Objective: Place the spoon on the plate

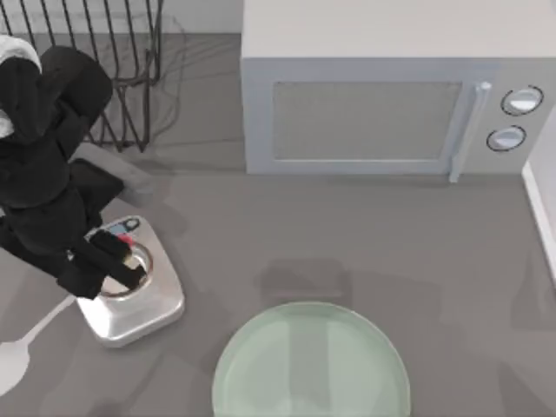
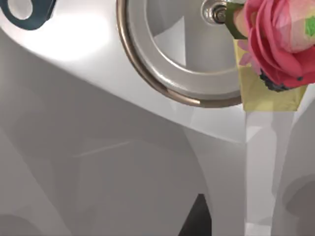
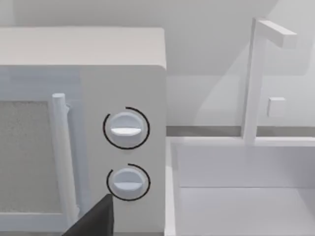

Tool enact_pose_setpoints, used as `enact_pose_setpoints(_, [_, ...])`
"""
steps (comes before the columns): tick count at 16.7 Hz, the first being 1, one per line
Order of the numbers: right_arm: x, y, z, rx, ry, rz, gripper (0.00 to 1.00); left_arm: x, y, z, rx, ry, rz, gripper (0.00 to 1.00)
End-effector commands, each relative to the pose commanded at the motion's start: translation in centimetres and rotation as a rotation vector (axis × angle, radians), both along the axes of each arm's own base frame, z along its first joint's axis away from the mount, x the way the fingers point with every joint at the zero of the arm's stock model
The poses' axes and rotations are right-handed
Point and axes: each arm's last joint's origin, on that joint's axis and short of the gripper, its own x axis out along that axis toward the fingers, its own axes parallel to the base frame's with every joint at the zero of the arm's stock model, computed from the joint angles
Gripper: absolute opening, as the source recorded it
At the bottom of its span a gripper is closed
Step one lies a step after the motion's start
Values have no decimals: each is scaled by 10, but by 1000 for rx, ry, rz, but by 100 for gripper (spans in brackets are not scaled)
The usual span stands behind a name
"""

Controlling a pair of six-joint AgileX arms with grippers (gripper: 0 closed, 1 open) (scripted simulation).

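Observation:
The white spoon (image 1: 12,360) lies on the table at the front left, its thin handle slanting up toward the silver scale (image 1: 161,308). At the front middle sits the pale mint-green plate (image 1: 311,365), with nothing on it. My left gripper (image 1: 130,263) hovers over the scale's round steel pan (image 2: 197,49), to the right of and behind the spoon. Its two dark fingers stand apart and hold nothing. The right arm is parked off to the right, and a dark fingertip (image 3: 96,219) of its gripper shows in the right wrist view.
A grey microwave (image 1: 365,113) with two knobs (image 3: 126,129) fills the back. A black wire rack (image 1: 113,61) stands at the back left. A pink flower (image 2: 280,39) shows beside the scale's pan. A white wall edge (image 1: 543,208) borders the right.

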Motion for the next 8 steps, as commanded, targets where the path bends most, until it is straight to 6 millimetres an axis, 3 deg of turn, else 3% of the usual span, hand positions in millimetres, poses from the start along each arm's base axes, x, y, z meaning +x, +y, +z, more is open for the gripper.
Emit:
enact_pose_setpoints(4, [0,0,0,0,0,0,100,-10,-97,-10,-5,4,-426,0])
enact_pose_setpoints(8, [0,0,0,0,0,0,100,-53,-184,-20,-16,-4,-809,0])
